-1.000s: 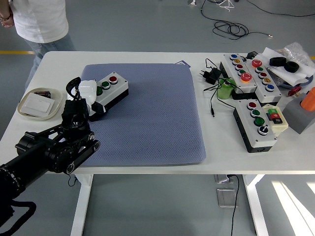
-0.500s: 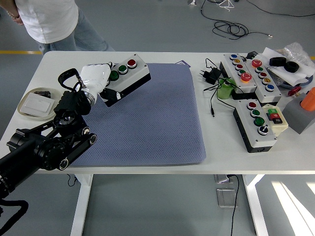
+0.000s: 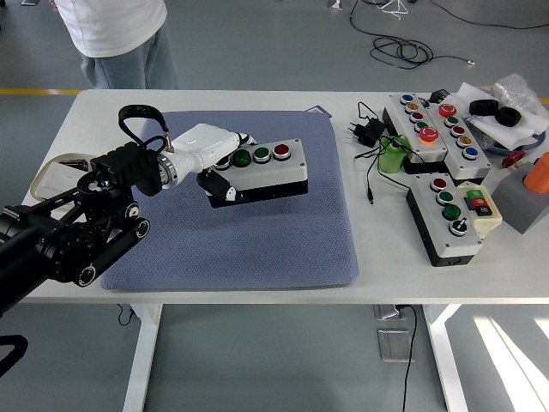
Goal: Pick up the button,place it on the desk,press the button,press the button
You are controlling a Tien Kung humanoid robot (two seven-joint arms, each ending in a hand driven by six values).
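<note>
A grey button box (image 3: 266,169) with two green buttons and a red one on top, on a black base, is held above the blue-grey mat (image 3: 257,232). My left hand (image 3: 210,154), white with black fingertips, is shut on the box's left end and holds it roughly level over the mat's upper middle. The left arm comes in from the lower left. The right hand does not show.
A shallow dish (image 3: 53,176) lies at the table's left edge behind my arm. Three larger button panels (image 3: 433,129) (image 3: 446,219), a green cup (image 3: 393,157), cables and an adapter (image 3: 369,131) crowd the right side. A person (image 3: 120,39) stands at the far left.
My left hand lifted the button box off the mat's left part and carried it to the right toward the mat's middle, turning it level. The person walked to the right.
</note>
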